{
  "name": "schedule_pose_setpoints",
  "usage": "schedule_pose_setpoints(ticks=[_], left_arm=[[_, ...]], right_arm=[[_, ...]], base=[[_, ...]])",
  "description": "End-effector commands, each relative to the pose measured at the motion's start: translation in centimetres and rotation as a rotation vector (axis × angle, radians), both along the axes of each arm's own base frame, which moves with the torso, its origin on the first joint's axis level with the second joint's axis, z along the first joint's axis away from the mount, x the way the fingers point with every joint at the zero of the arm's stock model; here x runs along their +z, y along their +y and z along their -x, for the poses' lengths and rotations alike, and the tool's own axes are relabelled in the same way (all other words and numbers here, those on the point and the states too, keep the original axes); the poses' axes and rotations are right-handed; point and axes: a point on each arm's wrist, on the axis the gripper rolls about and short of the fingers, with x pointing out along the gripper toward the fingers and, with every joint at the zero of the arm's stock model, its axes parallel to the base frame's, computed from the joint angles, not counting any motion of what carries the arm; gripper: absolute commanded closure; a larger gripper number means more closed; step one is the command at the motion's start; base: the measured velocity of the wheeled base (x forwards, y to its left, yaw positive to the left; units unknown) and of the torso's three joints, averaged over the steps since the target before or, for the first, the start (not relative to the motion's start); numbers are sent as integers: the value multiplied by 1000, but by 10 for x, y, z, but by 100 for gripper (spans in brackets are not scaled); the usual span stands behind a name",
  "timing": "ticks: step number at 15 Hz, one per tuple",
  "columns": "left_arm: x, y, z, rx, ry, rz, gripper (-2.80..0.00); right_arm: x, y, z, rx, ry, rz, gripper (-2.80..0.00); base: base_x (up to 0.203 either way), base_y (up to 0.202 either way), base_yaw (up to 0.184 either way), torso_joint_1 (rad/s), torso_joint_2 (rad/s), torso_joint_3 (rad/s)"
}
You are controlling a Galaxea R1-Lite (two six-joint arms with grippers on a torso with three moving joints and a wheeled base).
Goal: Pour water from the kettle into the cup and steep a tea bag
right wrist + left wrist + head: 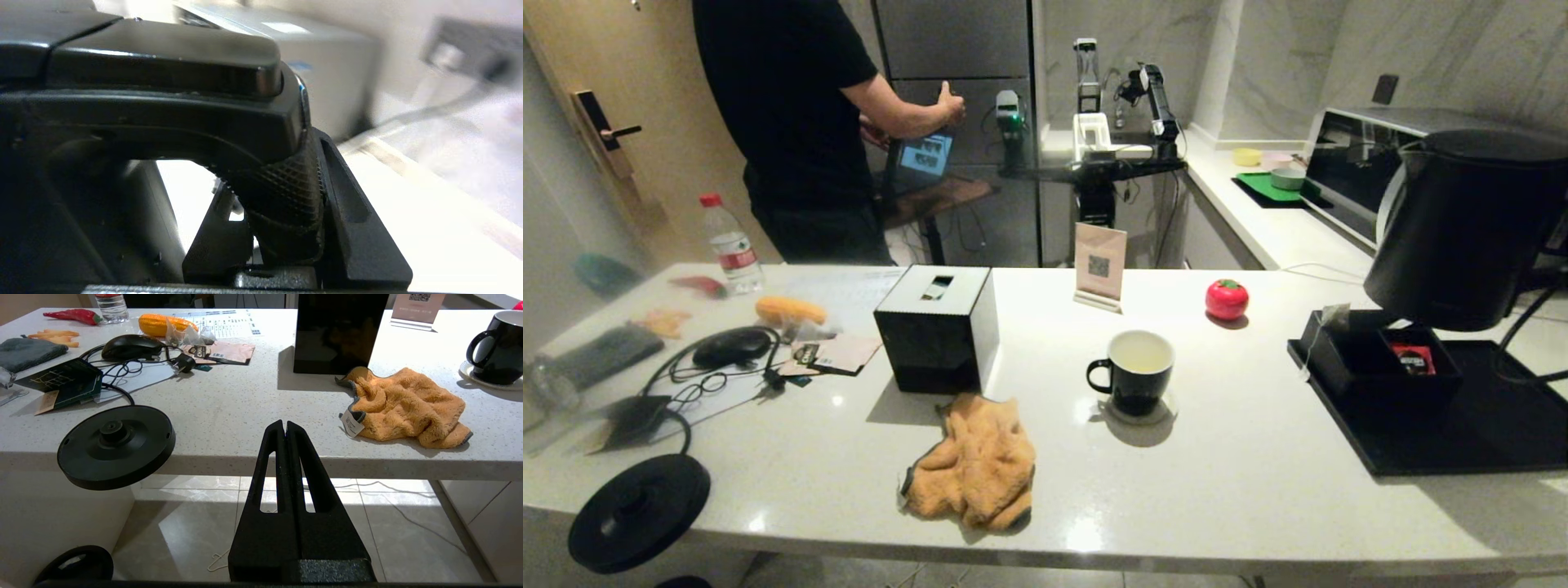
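The black kettle (1470, 229) hangs in the air at the right, above the black tray (1462, 433) and well right of the cup, with its spout towards the cup. My right gripper (278, 183) is shut on the kettle's ribbed handle (286, 200); the head view does not show that gripper. The black cup (1134, 371) stands on a coaster mid-table, pale water (1141, 353) inside. The tea bag (1331, 315) lies on the corner of a black box, its string hanging down. My left gripper (285, 425) is shut and empty, above table height before the table's front edge.
A black tissue box (937, 327) and an orange cloth (972, 469) lie left of the cup. The kettle's round base (637, 510) overhangs the front left edge. A red ball (1226, 299), a card stand (1099, 265) and a red sachet (1413, 358) are nearby. A person stands behind.
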Motion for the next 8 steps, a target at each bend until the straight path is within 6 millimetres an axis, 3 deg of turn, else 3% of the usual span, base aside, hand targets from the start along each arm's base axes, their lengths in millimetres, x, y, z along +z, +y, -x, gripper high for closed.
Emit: schedule_pose_setpoints(ticks=[1,8], left_arm=[[0,0,0,0,1,0,0],[0,0,0,0,1,0,0]], right_arm=[[-1,-26,11,-89,-2,-18,0],[-19,-78,27,-256,20,-62,0]], base=[[0,0,0,0,0,0],[0,0,0,0,0,0]])
